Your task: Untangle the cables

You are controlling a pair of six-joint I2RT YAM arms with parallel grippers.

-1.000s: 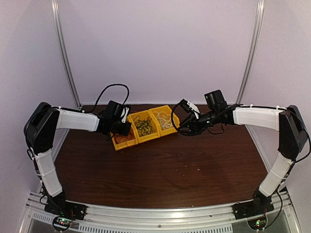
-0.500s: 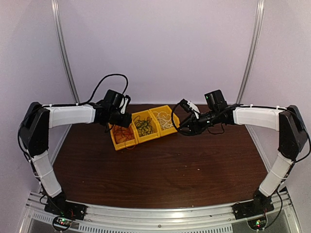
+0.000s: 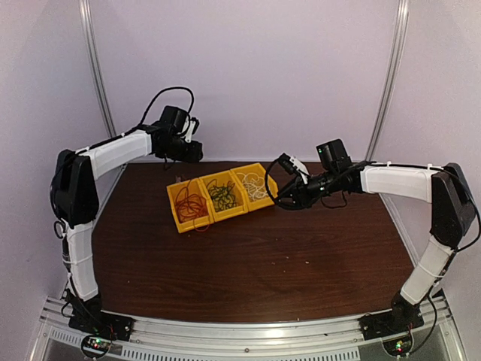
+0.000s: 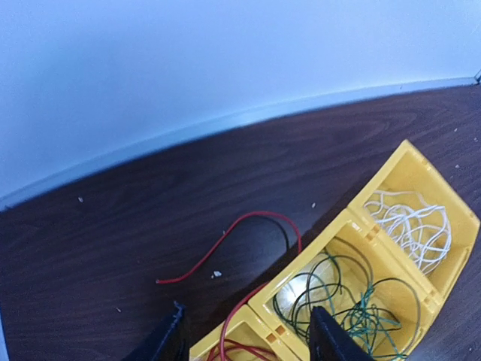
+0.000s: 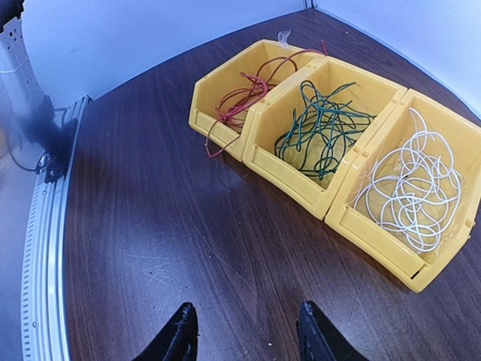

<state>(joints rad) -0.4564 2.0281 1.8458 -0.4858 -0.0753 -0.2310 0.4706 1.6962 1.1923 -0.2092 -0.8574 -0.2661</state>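
Left claw (image 3: 194, 151) hangs spread, empty, above red cables (image 3: 193, 204).

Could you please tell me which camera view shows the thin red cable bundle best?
The right wrist view: the thin red cable bundle shows nearly whole in its yellow plastic bin. Left wrist shows only strands spilling onto the table; top view shows it small.

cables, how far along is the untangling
Nearly done: red cables, green cables and white cables each lie in their own yellow bin. Nothing is in hand; the left gripper and right gripper are open and empty. Remaining: a red strand trails over its bin's edge onto the table.
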